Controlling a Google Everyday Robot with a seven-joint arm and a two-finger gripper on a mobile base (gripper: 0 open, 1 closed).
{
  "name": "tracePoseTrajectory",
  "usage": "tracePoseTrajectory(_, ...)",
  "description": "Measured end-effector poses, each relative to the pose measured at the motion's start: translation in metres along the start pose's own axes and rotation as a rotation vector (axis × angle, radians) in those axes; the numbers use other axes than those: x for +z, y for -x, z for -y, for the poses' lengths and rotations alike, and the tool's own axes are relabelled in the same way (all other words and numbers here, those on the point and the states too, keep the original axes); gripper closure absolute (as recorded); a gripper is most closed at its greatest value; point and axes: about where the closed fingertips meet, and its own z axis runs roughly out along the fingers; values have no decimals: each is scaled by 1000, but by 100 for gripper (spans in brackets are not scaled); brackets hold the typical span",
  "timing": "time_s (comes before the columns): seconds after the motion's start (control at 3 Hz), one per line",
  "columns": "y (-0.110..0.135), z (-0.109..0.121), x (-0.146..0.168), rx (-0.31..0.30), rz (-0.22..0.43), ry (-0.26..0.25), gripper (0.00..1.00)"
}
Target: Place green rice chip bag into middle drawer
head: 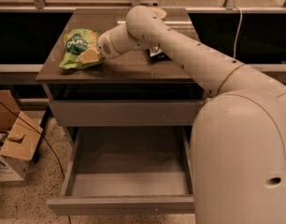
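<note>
Touching one green rice chip bag [79, 45]: one end effector [90, 56], grip: cannot tell.
One middle drawer [119, 205] open; one dark packet [156, 53] half-hidden behind arm.

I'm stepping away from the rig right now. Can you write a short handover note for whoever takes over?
Gripper: over the cabinet top, against the right edge of the green rice chip bag. Whether it has a hold on the bag cannot be told.
Bag: lying on the cabinet top, left side.
Middle drawer: pulled open, nothing seen in its tray.
Done: drawer open, arm at the bag.
Left: secure the bag, carry it down and forward, release it in the drawer.
Note: a dark packet lies behind the arm.
</note>
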Motion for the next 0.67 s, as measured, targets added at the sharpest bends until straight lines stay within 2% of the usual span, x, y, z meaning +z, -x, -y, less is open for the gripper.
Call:
tracePoseTrajectory(0.33,1,-3,-15,-8,41,70,100)
tracePoseTrajectory(0.67,9,-18,-47,-84,121,182,100)
